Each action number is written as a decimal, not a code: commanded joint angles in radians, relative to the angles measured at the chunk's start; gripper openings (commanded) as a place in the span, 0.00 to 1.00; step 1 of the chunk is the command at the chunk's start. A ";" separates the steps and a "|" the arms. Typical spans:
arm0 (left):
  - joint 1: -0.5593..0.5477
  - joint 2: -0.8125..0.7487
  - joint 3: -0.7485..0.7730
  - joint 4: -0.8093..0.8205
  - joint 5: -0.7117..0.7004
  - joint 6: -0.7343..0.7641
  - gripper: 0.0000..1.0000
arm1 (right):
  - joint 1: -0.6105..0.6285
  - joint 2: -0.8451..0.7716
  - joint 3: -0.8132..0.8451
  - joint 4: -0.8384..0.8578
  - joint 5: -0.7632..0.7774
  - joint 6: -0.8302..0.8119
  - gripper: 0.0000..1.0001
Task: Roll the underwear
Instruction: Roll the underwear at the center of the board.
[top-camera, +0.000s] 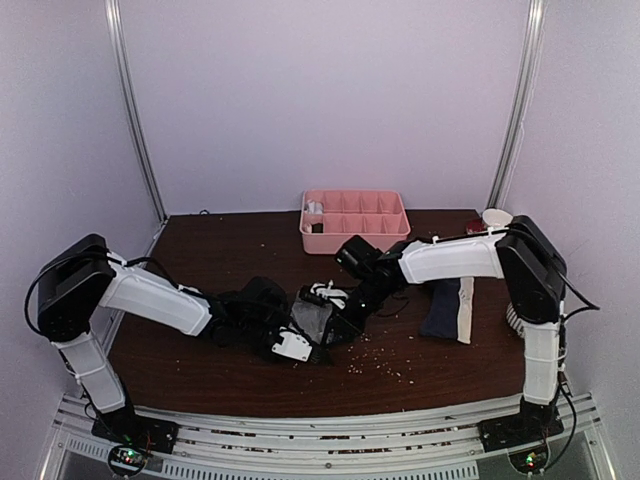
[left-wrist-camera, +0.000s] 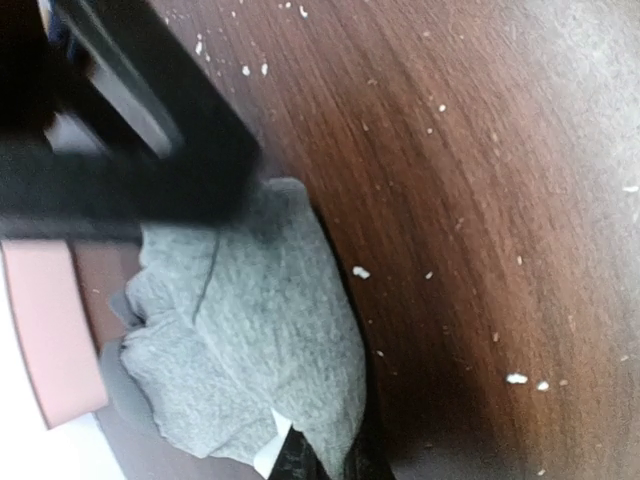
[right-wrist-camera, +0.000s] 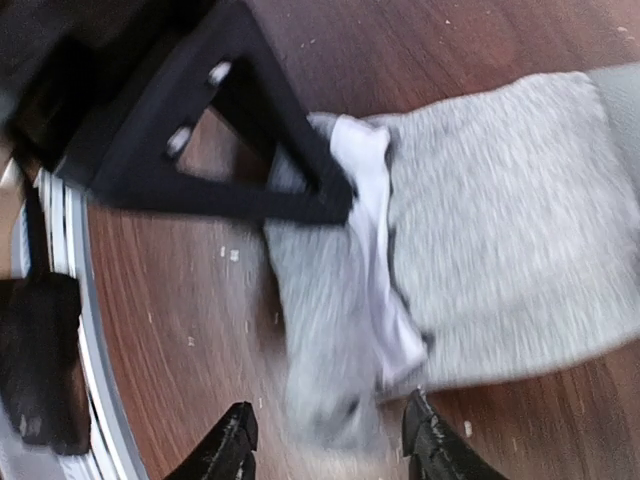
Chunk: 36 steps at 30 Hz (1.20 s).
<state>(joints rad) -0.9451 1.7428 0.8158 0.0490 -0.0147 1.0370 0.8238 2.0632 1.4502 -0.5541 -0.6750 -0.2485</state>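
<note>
The grey underwear (top-camera: 314, 318) lies partly folded mid-table, with a white label (right-wrist-camera: 375, 250) showing. My left gripper (top-camera: 298, 346) is shut on its near edge; in the left wrist view the grey cloth (left-wrist-camera: 250, 340) runs down into the pinched fingertips (left-wrist-camera: 300, 462). My right gripper (right-wrist-camera: 330, 445) is open, its fingers (right-wrist-camera: 228, 445) either side of a blurred fold of the grey underwear (right-wrist-camera: 330, 330). It sits just right of the cloth (top-camera: 342, 308). The navy underwear (top-camera: 448, 308), with its cream waistband, lies flat to the right, untouched.
A pink compartment tray (top-camera: 355, 218) stands at the back centre, and its edge (left-wrist-camera: 40, 330) shows in the left wrist view. A white cup (top-camera: 496, 217) sits at the back right. White crumbs (top-camera: 375, 362) dot the brown table. Metal rails run along the near edge.
</note>
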 joint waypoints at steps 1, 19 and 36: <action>0.016 0.047 0.079 -0.278 0.074 -0.114 0.00 | -0.007 -0.187 -0.177 0.129 0.164 0.084 0.54; 0.234 0.322 0.513 -0.845 0.511 -0.172 0.00 | 0.348 -0.647 -0.701 0.529 0.771 0.004 0.58; 0.280 0.446 0.667 -1.000 0.561 -0.172 0.00 | 0.409 -0.273 -0.416 0.568 0.967 -0.311 0.58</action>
<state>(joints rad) -0.6727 2.1349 1.4914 -0.8680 0.5991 0.8719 1.2549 1.7065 0.9379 0.0189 0.2260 -0.4778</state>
